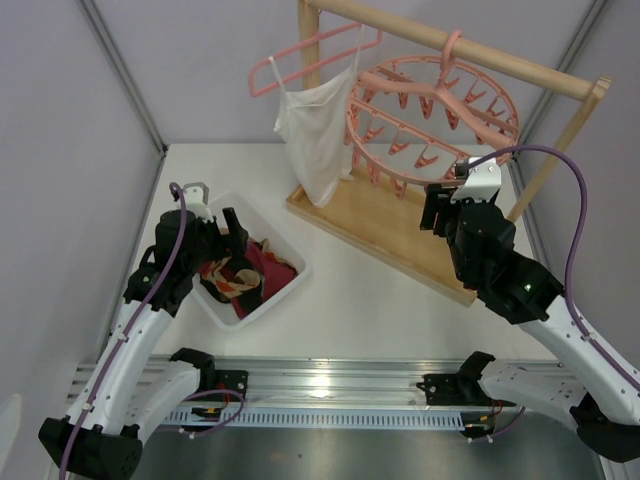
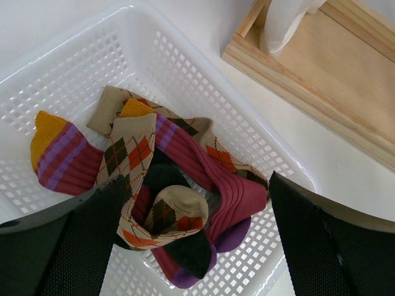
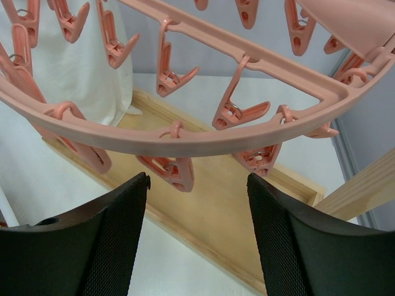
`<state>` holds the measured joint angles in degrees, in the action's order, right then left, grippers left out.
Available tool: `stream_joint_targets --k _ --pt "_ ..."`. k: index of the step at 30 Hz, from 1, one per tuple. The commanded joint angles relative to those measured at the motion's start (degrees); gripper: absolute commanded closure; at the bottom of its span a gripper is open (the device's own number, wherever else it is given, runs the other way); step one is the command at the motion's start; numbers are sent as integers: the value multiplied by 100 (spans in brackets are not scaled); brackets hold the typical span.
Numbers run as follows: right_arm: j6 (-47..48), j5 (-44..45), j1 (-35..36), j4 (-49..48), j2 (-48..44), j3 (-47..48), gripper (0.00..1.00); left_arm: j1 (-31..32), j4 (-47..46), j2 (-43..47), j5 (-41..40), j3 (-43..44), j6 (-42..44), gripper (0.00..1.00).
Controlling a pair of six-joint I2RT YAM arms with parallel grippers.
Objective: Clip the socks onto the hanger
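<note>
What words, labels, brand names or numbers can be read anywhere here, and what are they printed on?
No text can be read in any view.
The socks, the round pink hanger, the white basket, the wooden stand and the white top show no print.
The right arm shows only a small green light, no lettering.

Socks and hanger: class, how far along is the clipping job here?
Done: nothing, no sock hangs on the hanger. In hand: the open left gripper hovers over the socks piled in the basket; the open right gripper sits empty below a clip. Left: every sock.
</note>
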<state>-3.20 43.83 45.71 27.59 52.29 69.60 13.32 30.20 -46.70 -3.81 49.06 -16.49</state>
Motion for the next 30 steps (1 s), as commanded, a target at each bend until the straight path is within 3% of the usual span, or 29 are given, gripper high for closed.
stream_joint_targets --k 1,13,24,30 --pt "-119 275 43 -272 9 9 31 -31 -40 56 21 42 -21 1" --pt "-418 -6 113 -9 -87 44 30 -31 -40 47 30 51 -38 1" --pt "-787 -375 271 1283 17 879 27 -31 -31 73 39 51 -47 1" --pt "-743 265 693 1223 343 941 27 -31 -31 64 47 51 -47 1"
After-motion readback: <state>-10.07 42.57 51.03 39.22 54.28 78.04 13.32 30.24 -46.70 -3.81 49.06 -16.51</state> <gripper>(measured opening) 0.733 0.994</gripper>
